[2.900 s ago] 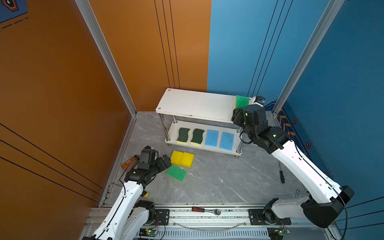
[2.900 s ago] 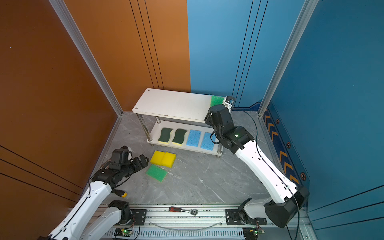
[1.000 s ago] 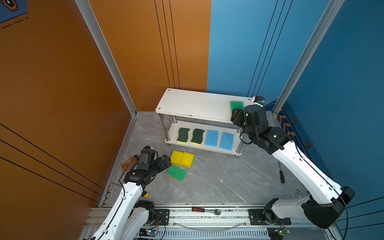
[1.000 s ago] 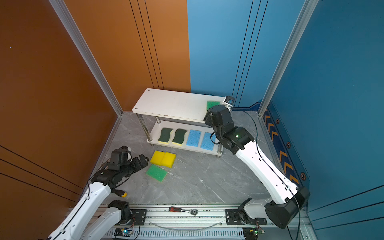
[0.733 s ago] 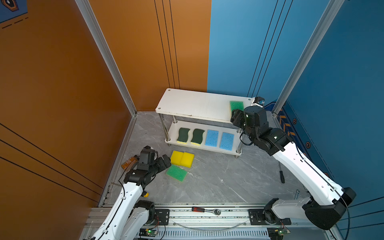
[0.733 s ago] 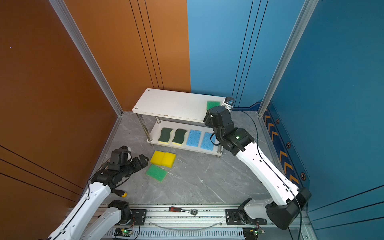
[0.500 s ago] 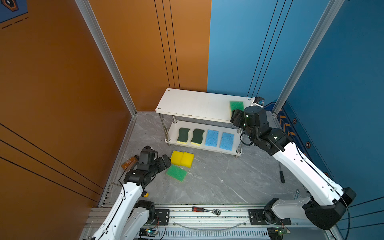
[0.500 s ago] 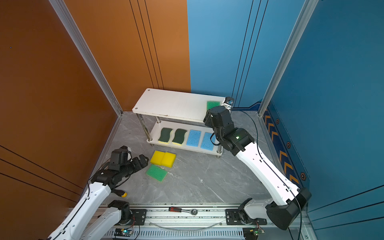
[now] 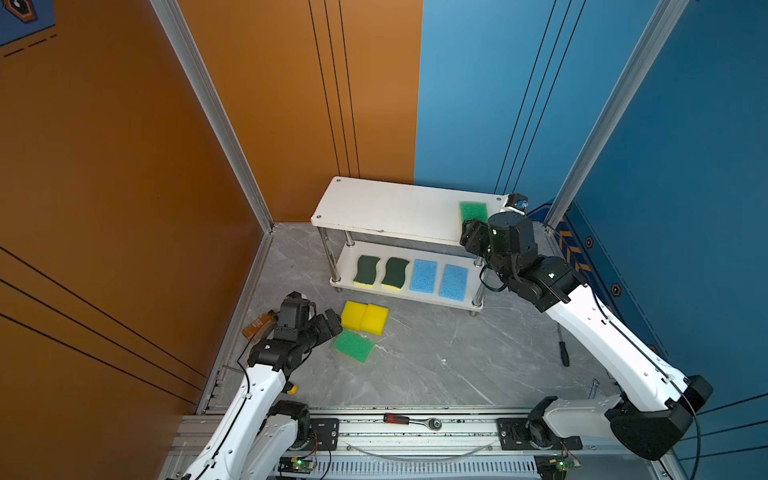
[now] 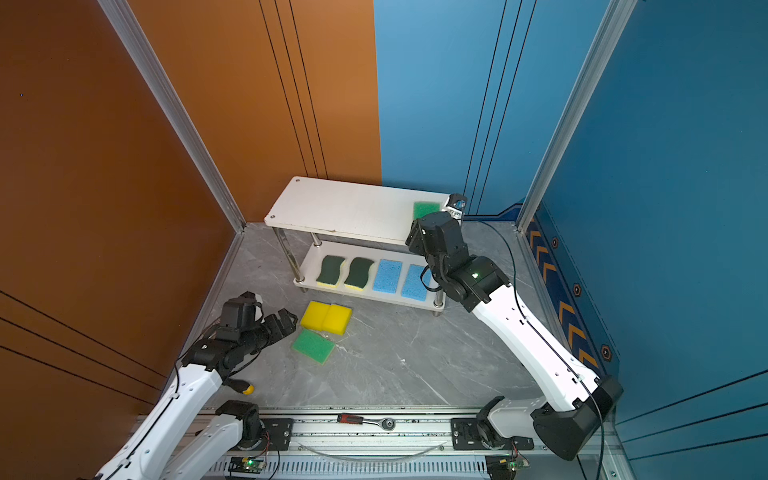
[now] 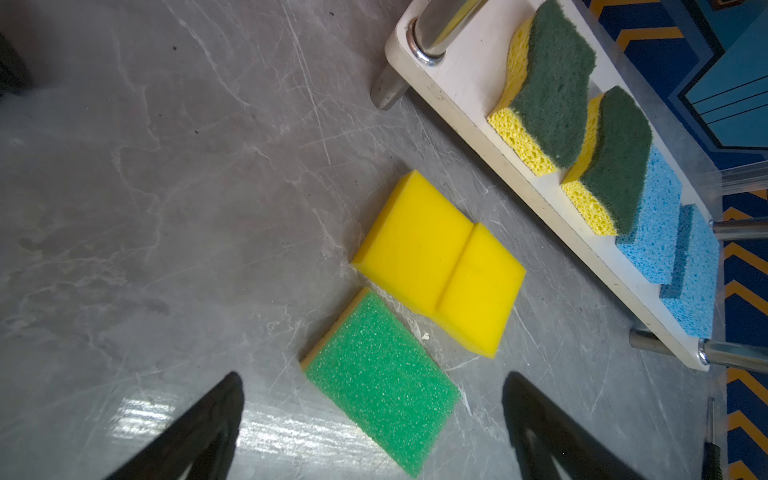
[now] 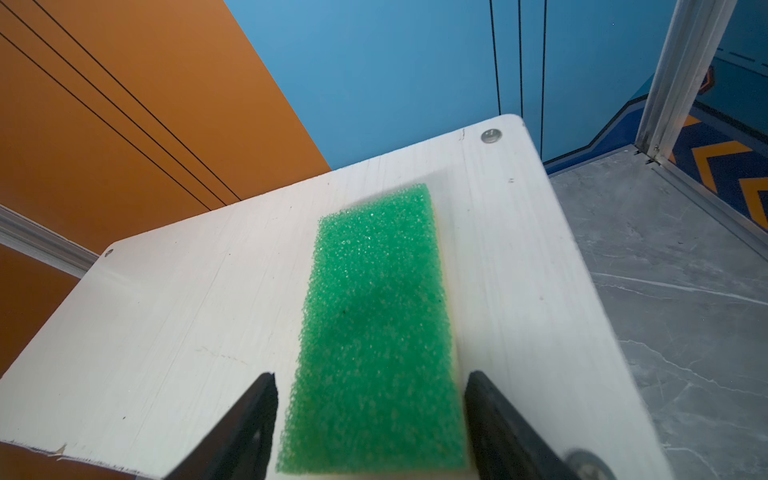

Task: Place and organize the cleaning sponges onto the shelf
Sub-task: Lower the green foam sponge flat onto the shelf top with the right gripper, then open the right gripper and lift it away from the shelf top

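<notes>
Right end effector (image 12: 370, 377) has released: jaws apart, straddling the green-topped sponge (image 12: 374, 299), now flat on the shelf top board (image 12: 187, 311) just ahead of it. Five shelved. Left end effector (image 11: 372, 376) is wide open over the second green sponge (image 11: 380, 357) on the tabletop (image 11: 166, 166), with the yellow pair (image 11: 436, 257) beyond. Likely next.

No legible text, brand or number on any surface, only unlettered orange chevron markings (image 10: 567, 311) along the blue wall base.
</notes>
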### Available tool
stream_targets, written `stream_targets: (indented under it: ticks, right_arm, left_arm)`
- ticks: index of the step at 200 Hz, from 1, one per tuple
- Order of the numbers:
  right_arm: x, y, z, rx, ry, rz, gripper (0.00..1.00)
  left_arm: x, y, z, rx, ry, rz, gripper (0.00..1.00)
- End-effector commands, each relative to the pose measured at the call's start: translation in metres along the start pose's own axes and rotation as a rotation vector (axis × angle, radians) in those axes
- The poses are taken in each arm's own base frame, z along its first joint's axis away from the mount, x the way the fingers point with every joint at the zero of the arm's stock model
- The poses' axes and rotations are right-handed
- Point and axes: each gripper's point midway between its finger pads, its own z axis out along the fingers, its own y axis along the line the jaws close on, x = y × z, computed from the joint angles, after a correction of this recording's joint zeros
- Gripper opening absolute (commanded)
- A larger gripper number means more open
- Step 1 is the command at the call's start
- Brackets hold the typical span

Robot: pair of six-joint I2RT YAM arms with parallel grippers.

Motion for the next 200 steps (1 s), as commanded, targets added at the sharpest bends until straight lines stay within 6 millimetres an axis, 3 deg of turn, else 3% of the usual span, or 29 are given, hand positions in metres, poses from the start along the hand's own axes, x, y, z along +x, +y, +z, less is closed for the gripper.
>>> stream_targets:
  ticks: [1,145,200]
  right_arm:
    - [0.018,0.001,0.0,-0.019,0.061,-0.035,0.7]
    - [0.015,-0.001,-0.005,-0.028,0.045,-0.03,0.7]
    - [0.005,-0.005,-0.017,-0.037,0.031,-0.036,0.74]
  left_arm:
    - [-0.009,-0.002,-0.006,-0.005,-0.026,0.01,0.98]
    - [-0.008,-0.003,-0.006,-0.003,-0.027,0.009,0.98]
    - [-0.007,0.0,-0.004,-0.015,-0.02,0.002,0.98]
